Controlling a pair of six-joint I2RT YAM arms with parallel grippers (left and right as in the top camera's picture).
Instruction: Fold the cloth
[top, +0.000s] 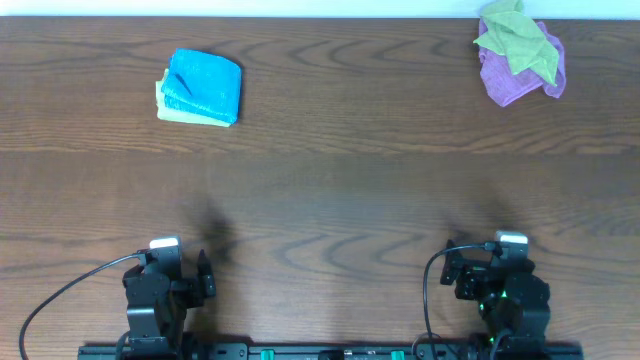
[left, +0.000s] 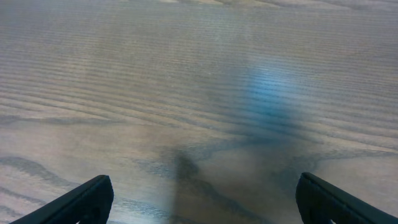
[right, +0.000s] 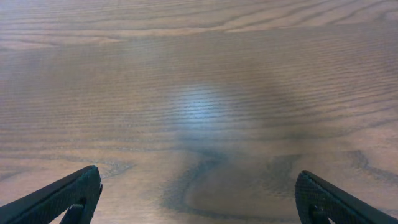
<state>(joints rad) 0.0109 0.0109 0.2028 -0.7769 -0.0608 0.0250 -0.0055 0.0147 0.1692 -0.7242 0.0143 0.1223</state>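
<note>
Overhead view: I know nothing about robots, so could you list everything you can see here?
Crumpled lime-green cloth: one, lime green, far right of the table, lying on the purple cloth.
Crumpled purple cloth: one, purple, far right, under the green one.
Folded bright blue cloth: one, blue, far left, on top of a paler cloth.
Folded pale yellow-green cloth: one, only its edges show, under the blue one.
Wooden table: one, dark brown, under everything.
Left end effector: one, black, near left, open, holding nothing.
Right end effector: one, black, near right, open, holding nothing.
</note>
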